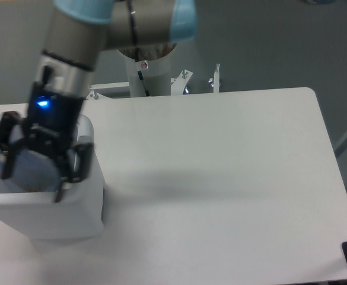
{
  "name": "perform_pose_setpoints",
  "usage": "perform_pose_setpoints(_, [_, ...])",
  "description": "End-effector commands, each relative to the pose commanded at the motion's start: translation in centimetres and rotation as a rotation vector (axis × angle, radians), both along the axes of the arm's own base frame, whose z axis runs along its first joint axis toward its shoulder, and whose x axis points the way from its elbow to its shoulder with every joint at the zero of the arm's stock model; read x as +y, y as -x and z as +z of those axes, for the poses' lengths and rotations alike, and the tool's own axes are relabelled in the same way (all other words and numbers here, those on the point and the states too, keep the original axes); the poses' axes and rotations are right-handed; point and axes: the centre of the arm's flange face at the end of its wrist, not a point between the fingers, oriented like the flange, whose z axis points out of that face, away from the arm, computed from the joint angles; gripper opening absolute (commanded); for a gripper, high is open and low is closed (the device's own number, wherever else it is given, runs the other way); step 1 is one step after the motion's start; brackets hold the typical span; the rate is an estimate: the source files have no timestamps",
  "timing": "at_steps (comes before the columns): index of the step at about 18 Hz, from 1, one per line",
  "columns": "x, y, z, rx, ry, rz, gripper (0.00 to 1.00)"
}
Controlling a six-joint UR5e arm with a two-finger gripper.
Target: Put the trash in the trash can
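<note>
The gripper [35,172] hangs over the white bin [72,208] at the table's [220,178] left edge, fingers [72,172] spread wide, nothing visibly held between them

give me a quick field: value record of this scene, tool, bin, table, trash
tool: open, fingers spread wide, empty, over the trash can's opening
trash can: white boxy bin at the table's left edge, upright
trash: no bottle or wrapper visible on the table; the bin's inside is mostly hidden by the tool, contents unclear
table: white, with a faint shadow near the middle
arm: reaches down from the base behind the table
</note>
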Motion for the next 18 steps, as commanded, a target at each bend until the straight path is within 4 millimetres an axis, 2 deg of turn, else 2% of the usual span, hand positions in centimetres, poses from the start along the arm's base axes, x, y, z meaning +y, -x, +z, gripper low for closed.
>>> perform_pose_setpoints(8, [-9.8,13.0,0.0,0.133,0.080,0.242,1.00])
perform_pose_setpoints(14, [-15.4,19.3,-1.6,0.233,0.168,0.260,1.00])
perform_pose_setpoints(18, [-18.6,21.6,-3.2,0.328,0.256,0.188,1.00])
